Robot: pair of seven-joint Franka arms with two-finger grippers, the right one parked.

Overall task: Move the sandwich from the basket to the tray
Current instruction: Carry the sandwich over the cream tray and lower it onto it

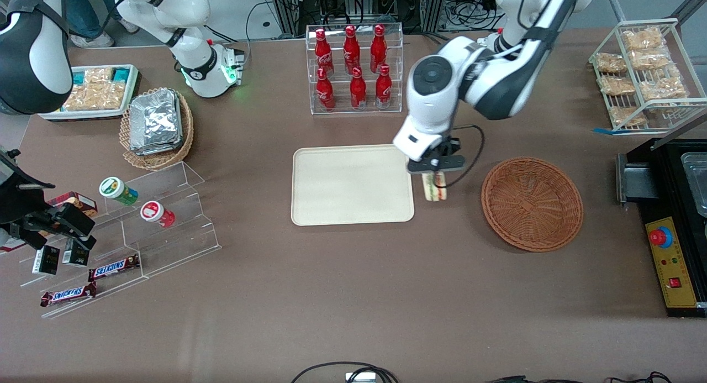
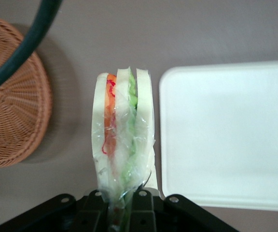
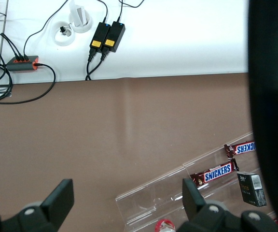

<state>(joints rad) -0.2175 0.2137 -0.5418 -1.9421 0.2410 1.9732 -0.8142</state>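
Note:
My left gripper (image 1: 435,176) (image 2: 118,212) is shut on the sandwich (image 1: 434,186) (image 2: 123,133), a wrapped wedge of white bread with orange, red and green layers. It hangs in the air over the bare table between the reddish-brown basket (image 1: 532,203) (image 2: 8,104) and the cream tray (image 1: 352,184) (image 2: 228,135), just off the tray's edge. Nothing lies in the basket or on the tray.
A clear rack of red bottles (image 1: 353,68) stands farther from the front camera than the tray. A wire rack of snack bags (image 1: 643,71) and a black machine (image 1: 671,223) sit toward the working arm's end. A pale basket of foil packets (image 1: 156,123) and clear steps with candy bars (image 1: 119,236) lie toward the parked arm's end.

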